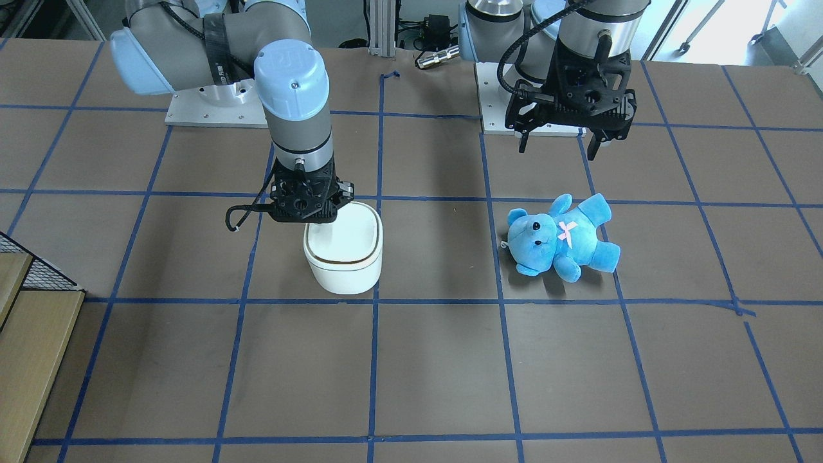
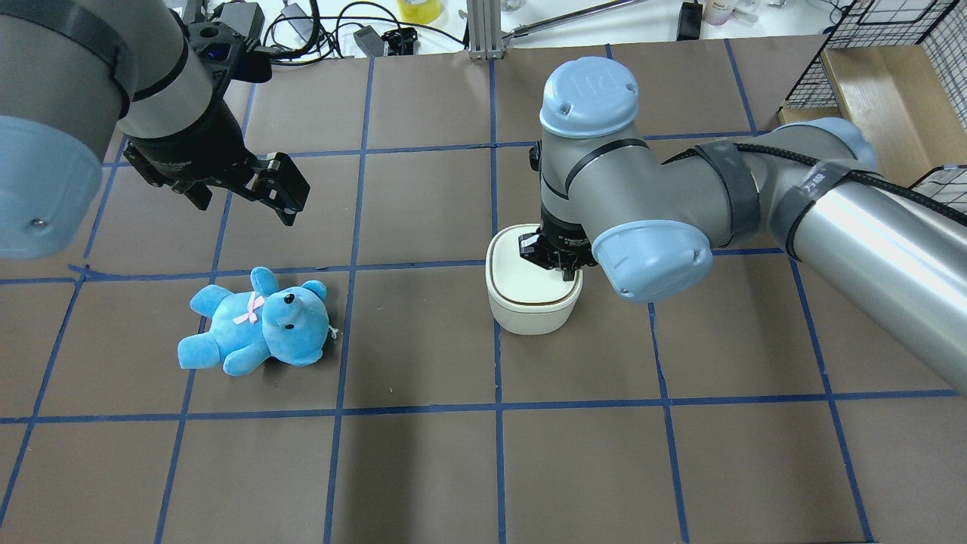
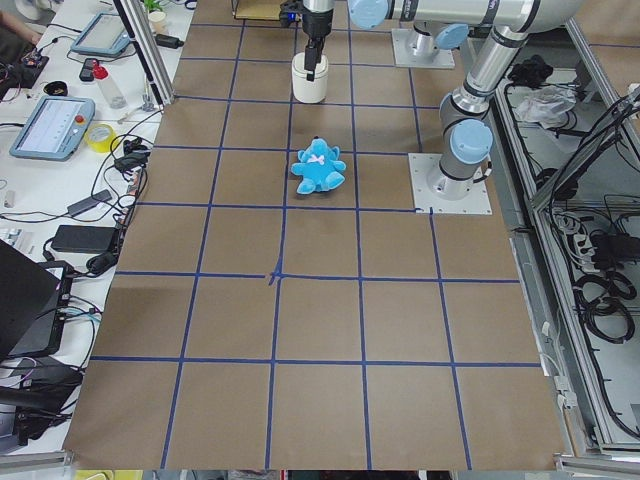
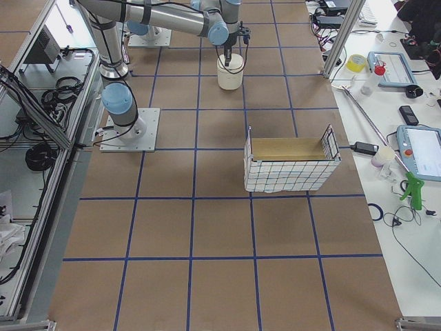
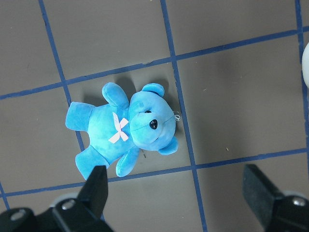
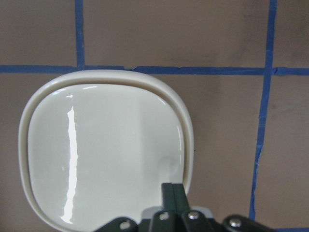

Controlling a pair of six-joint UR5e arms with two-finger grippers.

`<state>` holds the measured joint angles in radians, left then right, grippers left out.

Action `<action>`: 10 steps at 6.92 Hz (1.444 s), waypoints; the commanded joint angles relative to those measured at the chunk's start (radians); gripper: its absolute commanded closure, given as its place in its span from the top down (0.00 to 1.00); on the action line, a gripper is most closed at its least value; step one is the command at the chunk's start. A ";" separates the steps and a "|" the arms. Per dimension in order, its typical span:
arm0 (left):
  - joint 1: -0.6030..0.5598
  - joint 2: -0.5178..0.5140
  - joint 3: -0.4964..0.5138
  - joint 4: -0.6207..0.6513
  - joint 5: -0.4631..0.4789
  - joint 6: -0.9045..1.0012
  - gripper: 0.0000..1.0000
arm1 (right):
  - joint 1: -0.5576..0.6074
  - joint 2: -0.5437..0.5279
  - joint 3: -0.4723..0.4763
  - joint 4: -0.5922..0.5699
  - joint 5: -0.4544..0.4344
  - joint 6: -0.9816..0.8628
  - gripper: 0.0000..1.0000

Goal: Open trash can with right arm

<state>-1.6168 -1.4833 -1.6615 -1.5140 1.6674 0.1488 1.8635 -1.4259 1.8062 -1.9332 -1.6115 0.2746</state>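
Observation:
The white trash can [image 1: 344,254] stands on the table with its lid down; it also shows in the overhead view [image 2: 529,302] and fills the right wrist view [image 6: 106,150]. My right gripper [image 1: 315,220] hangs straight down over the can [image 2: 555,261]. Its fingers are shut together, with the tips [image 6: 173,191] at the lid's edge by a small round dent. My left gripper [image 1: 557,148] is open and empty, hovering above a blue teddy bear [image 1: 559,238]. The left wrist view shows the bear [image 5: 125,130] beyond the spread fingers [image 5: 96,186].
A wire-mesh crate with a wooden box [image 2: 884,68] stands at the table's right edge and shows in the exterior right view [image 4: 289,165]. Blue tape lines grid the brown table. Cables and devices lie beyond the far edge [image 2: 363,30].

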 commanded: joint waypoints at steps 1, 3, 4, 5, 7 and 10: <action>0.000 0.000 -0.001 0.000 0.000 0.000 1.00 | -0.001 -0.030 -0.028 0.046 -0.013 -0.003 0.00; 0.000 0.000 0.000 0.000 0.000 0.000 1.00 | -0.007 -0.027 -0.033 0.042 -0.005 -0.006 0.00; 0.000 0.000 0.000 0.000 0.002 0.000 1.00 | -0.012 -0.028 -0.042 0.045 -0.007 -0.006 0.00; 0.000 0.000 0.000 0.000 0.000 0.000 1.00 | -0.021 -0.027 -0.056 0.043 -0.005 -0.009 0.00; 0.000 0.000 0.000 0.000 0.000 0.000 1.00 | -0.078 -0.030 -0.207 0.208 0.001 -0.063 0.00; 0.000 0.000 0.000 0.000 0.002 0.000 1.00 | -0.156 -0.030 -0.330 0.290 0.005 -0.155 0.66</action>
<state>-1.6168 -1.4833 -1.6613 -1.5140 1.6677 0.1488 1.7455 -1.4557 1.5174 -1.6602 -1.6108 0.1559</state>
